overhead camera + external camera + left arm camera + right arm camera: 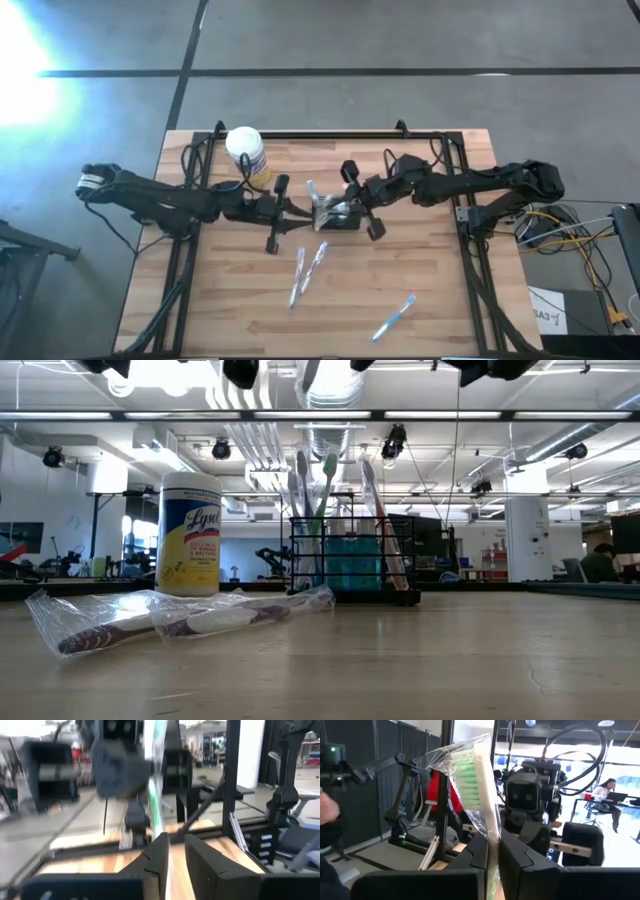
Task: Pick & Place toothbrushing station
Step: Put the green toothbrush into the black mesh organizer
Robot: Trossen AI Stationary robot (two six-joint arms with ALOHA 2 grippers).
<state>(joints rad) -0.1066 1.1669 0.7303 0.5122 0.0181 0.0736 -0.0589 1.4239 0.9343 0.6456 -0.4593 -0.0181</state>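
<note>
At mid-table, the small black mesh-sided box holder (334, 214) stands upright between both arms, brushes poking up from it. The right gripper (493, 851) is clamped on a green-bristled toothbrush in clear wrap (481, 785), long axis vertical, bristles up; the left gripper (176, 854) stands slightly apart around it. Pulling crosswise could tear the wrap.

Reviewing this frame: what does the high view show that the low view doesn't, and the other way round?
Only the high view shows both arms meeting over the holder, the left gripper and right gripper, plus a loose toothbrush near the table's front. Only the low view shows the toothbrushes upright in the station. Both show the toothbrushing station, the white-lidded jar and the wrapped toothbrushes.
</note>
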